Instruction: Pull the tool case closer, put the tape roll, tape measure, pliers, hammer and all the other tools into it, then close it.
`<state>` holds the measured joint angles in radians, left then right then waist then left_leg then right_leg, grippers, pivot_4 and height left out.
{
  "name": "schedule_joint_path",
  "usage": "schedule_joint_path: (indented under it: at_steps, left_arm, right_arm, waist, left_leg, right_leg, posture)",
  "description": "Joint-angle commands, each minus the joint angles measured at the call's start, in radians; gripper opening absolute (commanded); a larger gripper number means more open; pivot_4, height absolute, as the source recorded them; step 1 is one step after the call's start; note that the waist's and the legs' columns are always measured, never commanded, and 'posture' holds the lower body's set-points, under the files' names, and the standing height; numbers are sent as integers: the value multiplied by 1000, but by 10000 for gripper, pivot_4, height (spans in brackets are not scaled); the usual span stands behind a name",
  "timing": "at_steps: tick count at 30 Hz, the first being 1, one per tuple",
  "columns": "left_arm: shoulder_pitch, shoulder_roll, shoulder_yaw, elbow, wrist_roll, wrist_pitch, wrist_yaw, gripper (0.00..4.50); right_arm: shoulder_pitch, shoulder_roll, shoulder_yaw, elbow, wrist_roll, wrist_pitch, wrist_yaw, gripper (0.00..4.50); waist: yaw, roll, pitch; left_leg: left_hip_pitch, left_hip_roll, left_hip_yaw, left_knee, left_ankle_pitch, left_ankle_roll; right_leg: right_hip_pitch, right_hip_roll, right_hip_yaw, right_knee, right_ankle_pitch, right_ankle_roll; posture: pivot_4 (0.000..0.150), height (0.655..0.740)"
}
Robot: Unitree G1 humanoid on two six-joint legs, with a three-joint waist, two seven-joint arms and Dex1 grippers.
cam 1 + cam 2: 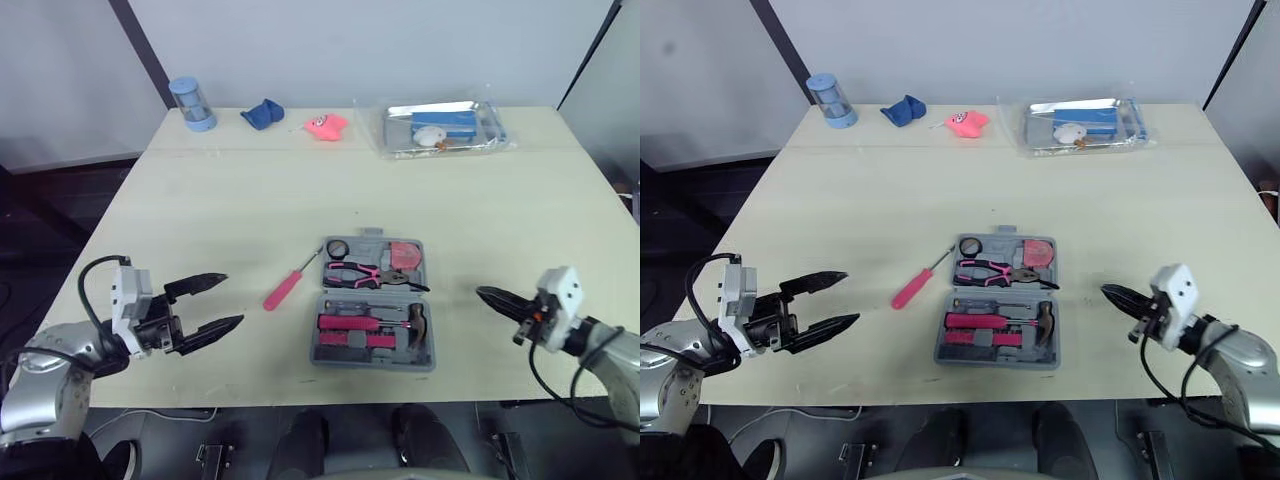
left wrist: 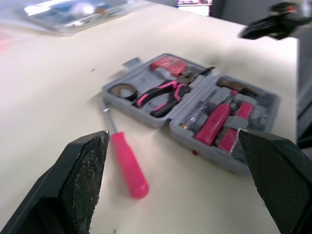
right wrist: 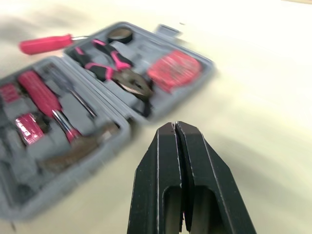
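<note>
A: Where does the tool case sit?

B: On the table, near the front edge and roughly midway between the two arms. It lies open and flat, one half far and one half near.

A: What is inside it?

B: The far half holds the tape roll at the left, the pliers in the middle and the tape measure at the right. The near half holds the hammer along with some pink-handled pieces.

A: Is anything outside it?

B: A pink-handled screwdriver lies on the table just left of the case, angled, with its tip pointing toward the far left corner of the case.

A: And the robot's grippers?

B: The left gripper hovers at the near left, well apart from the screwdriver, its fingers spread wide and holding nothing. The right gripper hovers at the near right of the case, its fingers pressed together on nothing, pointing toward the case.

A: What is at the far edge?

B: A blue cup, a blue cloth, a pink toy and a clear tray.
</note>
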<state>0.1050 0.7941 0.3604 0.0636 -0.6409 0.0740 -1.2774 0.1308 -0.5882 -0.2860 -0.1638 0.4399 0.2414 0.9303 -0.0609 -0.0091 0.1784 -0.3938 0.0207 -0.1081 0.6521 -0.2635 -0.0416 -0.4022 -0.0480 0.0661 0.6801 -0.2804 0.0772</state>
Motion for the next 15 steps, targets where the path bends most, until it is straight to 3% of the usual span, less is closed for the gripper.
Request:
schedule_joint_path:
  at_steps: [1,8,15]
  left_arm:
    - [53,-38,74,47,12,-1,75,45000]
    - [129,-112,148,114,38,-26,178,45000]
    - [162,-140,152,135,62,-44,197,45000]
  right_arm:
    - [103,18,-145,34,33,-86,-21,12720]
    - [269,55,-291,150,54,-200,-20,43840]
    - [319,68,-334,193,80,-228,-21,44616]
  waist:
    - [2,0,0]
    - [6,0,0]
    - [4,-1,-1]
  left_leg:
    - [0,0,0,0,0,0]
    - [12,0,3,-3,0,0]
    - [16,0,5,-3,0,0]
  right_leg:
    - [0,0,0,0,0,0]
    - [11,0,3,-2,0,0]
    - [15,0,5,-2,0,0]
  posture:
    - [1500,7400]
    - [1500,7400]
    - [1500,7400]
